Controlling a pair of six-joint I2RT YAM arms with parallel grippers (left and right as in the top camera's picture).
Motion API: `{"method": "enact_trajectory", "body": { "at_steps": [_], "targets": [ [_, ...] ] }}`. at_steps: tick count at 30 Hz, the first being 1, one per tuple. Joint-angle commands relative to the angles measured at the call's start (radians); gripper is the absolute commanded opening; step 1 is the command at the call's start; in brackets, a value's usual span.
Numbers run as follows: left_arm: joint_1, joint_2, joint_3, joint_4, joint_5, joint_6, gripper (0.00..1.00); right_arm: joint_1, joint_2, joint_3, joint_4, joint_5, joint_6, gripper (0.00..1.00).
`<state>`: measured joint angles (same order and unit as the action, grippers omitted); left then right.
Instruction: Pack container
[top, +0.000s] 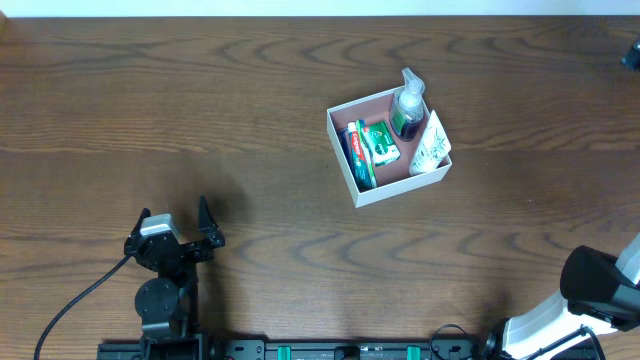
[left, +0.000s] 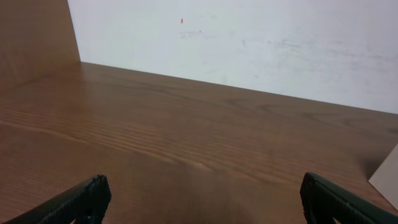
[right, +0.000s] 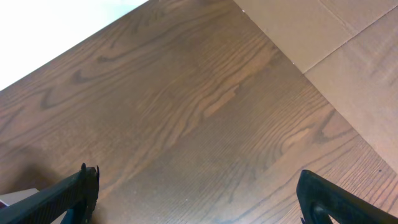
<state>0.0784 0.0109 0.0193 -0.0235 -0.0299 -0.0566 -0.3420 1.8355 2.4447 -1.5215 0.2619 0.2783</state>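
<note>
The container (top: 402, 187) is a square white-walled box with a dusty-pink inside, right of the table's middle in the overhead view. It holds a clear pump bottle of dark green liquid (top: 407, 108), a white tube (top: 432, 146), a green box (top: 379, 143) and a red box (top: 357, 152). My left gripper (top: 176, 218) is open and empty at the front left, far from the container; its wrist view (left: 202, 202) shows bare wood between the fingers. My right gripper (right: 199, 196) is open and empty over bare wood; its arm (top: 600, 285) sits at the front right corner.
The brown wooden table (top: 200, 110) fills the overhead view. A white wall (left: 249, 37) stands behind its far edge. The right wrist view shows the table's edge with a tan panel (right: 336, 37) beyond it. A black cable (top: 70, 305) runs off the left arm.
</note>
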Motion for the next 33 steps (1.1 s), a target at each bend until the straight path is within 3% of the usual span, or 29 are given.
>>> {"method": "enact_trajectory", "body": {
  "at_steps": [1, 17, 26, 30, 33],
  "targets": [
    [0.003, 0.001, -0.015, -0.047, -0.016, -0.012, 0.98, -0.005, -0.001, -0.002, 0.0, 0.011, 0.013, 0.99],
    [0.003, 0.001, -0.015, -0.047, -0.015, -0.012, 0.98, -0.006, -0.014, -0.002, -0.005, 0.011, 0.013, 0.99],
    [0.003, 0.001, -0.015, -0.046, -0.016, -0.012, 0.98, -0.006, -0.185, -0.011, -0.043, -0.018, 0.014, 0.99],
    [0.003, 0.001, -0.015, -0.047, -0.015, -0.012, 0.98, -0.006, -0.301, -0.132, 0.039, -0.056, 0.039, 0.99],
    [0.003, 0.001, -0.015, -0.047, -0.015, -0.012, 0.98, 0.002, -0.417, -0.346, 0.197, -0.067, 0.052, 0.99]
  ]
}}
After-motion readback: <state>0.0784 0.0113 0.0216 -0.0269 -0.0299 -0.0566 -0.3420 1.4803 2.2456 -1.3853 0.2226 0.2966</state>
